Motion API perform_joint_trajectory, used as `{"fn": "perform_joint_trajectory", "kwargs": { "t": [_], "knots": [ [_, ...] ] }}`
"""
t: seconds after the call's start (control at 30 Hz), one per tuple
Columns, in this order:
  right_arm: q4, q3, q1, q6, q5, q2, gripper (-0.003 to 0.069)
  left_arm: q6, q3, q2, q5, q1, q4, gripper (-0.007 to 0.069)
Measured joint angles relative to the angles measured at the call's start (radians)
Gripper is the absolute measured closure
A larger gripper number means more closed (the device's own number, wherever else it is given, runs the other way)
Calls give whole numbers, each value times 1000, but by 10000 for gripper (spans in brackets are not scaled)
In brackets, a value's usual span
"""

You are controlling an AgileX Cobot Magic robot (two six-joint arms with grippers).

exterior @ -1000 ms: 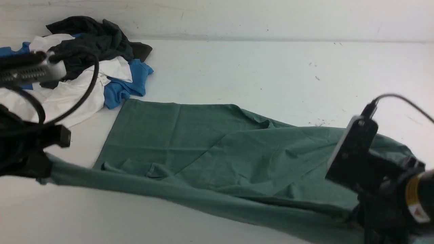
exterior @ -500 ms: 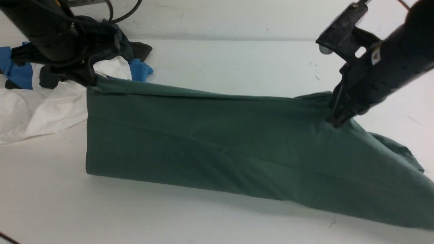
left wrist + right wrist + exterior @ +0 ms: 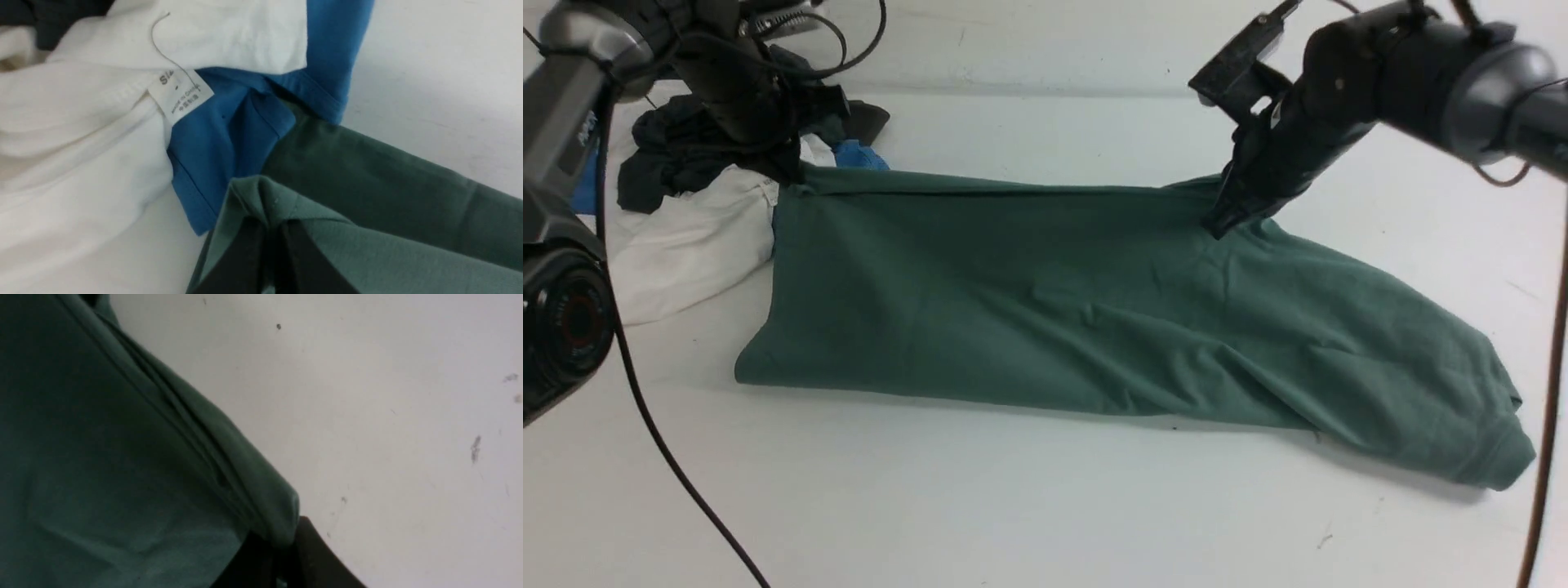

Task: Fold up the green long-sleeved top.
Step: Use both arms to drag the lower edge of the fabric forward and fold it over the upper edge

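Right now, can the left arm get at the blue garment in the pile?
Probably, but not yet: the left claw is shut on the green top's corner. The blue garment lies just beside it, partly under the white garment.

Bare table (image 3: 1013, 506) is open along the near side of the green long-sleeved top (image 3: 1094, 327) and beyond its far-right edge. Far left: heap of white, blue and dark garments (image 3: 686, 237) touches the top's corner, crowding the left gripper (image 3: 271, 228). Black cable (image 3: 666, 457) crosses the near-left table.
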Motion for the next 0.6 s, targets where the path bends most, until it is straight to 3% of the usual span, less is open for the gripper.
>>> {"fn": "perform_joint_trajectory", "kwargs": {
  "t": [0.23,0.37,0.5,0.6],
  "knots": [
    [-20,-10,0,8,-156,85,545,-2,-12,64,-27,0,34,547],
    [-22,-11,-1,39,-203,99,412,-21,-13,69,-72,5,85,414],
    [-30,-12,-1,82,-203,97,325,-24,-13,69,-102,7,106,333],
    [-37,-12,-1,147,-90,75,256,-26,-16,69,-77,7,104,290]
  ]
}}
